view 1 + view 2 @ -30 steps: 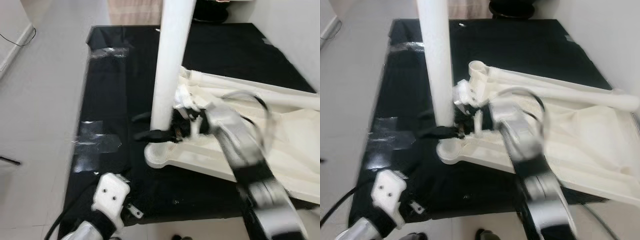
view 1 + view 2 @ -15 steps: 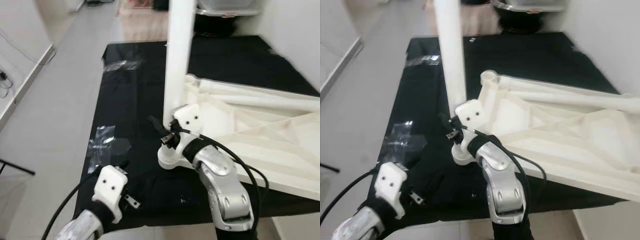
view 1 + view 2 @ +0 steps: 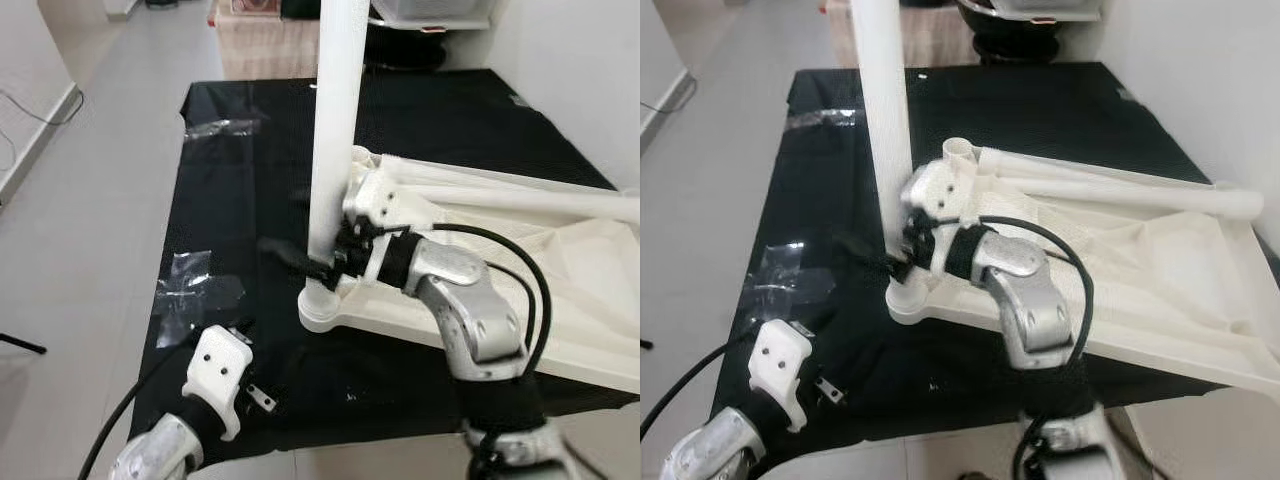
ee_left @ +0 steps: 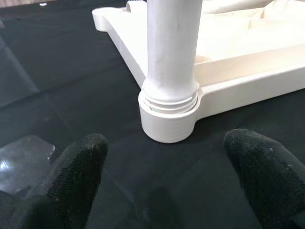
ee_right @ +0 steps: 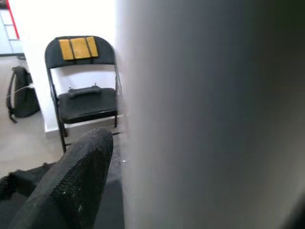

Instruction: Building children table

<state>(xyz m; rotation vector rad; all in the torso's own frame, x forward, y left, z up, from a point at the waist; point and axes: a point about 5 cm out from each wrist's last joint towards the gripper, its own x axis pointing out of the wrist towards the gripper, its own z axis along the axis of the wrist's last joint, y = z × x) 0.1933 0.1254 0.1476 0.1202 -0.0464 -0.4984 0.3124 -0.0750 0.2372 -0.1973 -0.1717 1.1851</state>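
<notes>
Right hand (image 3: 318,262) back around leg (image 3: 331,150).

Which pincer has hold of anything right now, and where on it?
Neither: the right pincer is open around the upright white table leg low down, just above its socket. The left pincer is open, holding nothing.

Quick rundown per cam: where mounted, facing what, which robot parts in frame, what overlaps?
Left eye: head, looking down at the black mat; upright white leg in the upside-down tabletop; both arms show.
Right eye: same scene, same arms.
Left wrist: low over the mat, facing the leg's corner socket; left gripper fingers spread.
Right wrist: against the leg; one finger, folding chair behind.
Shared: all four show the leg.
</notes>
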